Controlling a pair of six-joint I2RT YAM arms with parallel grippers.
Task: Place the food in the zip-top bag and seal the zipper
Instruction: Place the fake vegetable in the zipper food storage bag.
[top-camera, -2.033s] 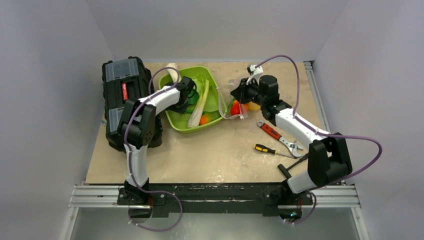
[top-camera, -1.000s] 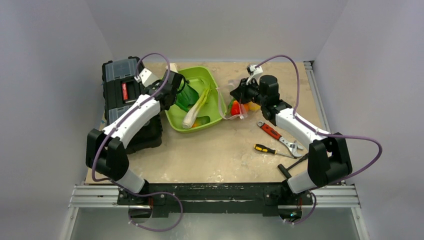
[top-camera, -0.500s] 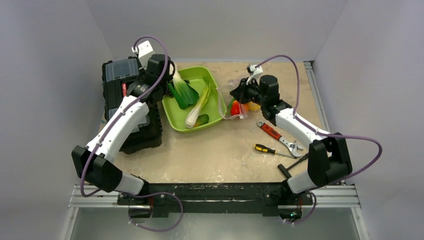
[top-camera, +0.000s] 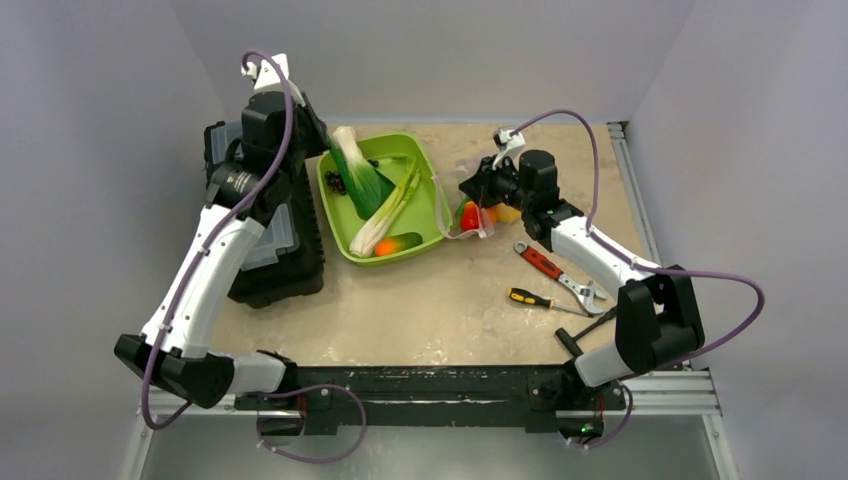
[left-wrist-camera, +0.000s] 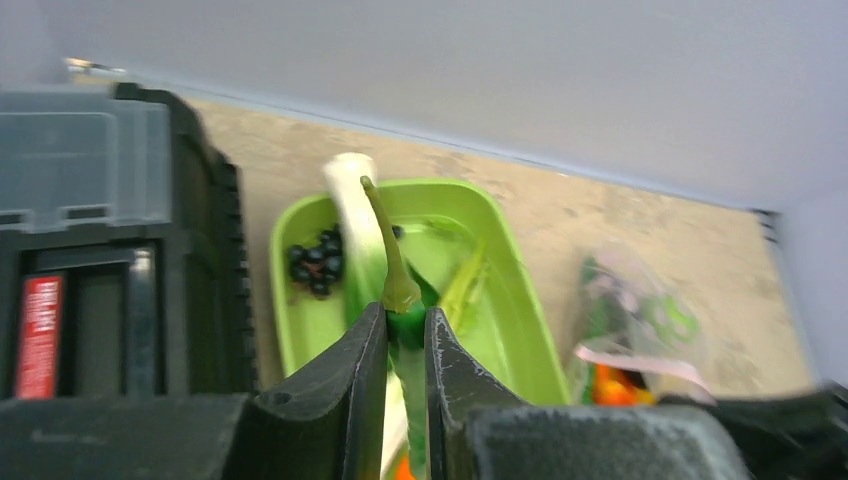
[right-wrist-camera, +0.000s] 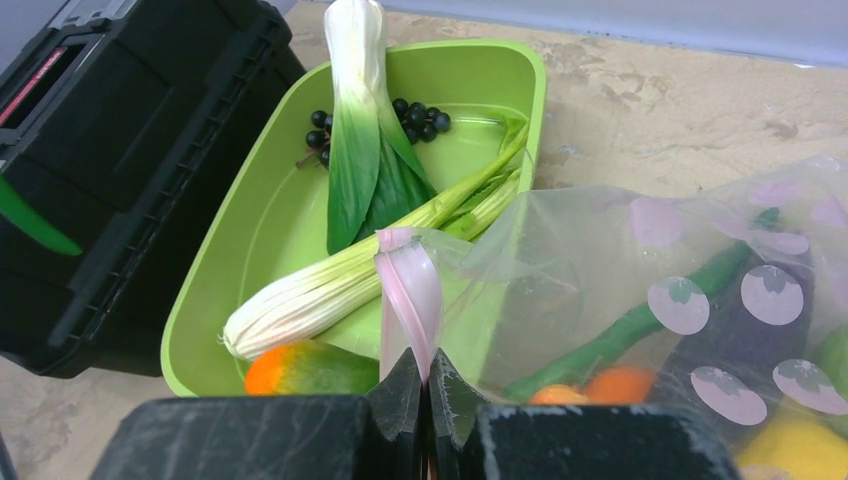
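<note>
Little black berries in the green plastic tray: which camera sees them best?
The right wrist view: the bunch of small black berries is sharp and large. Left wrist shows them blurred; the top view, tiny dark dots.

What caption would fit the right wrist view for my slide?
Right gripper pinches the pink zipper of the zip-top bag beside the green tray of vegetables.

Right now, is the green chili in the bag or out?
Out. The left gripper is shut on the green chili near the toolbox, apart from the zip-top bag that the right gripper pinches.
</note>
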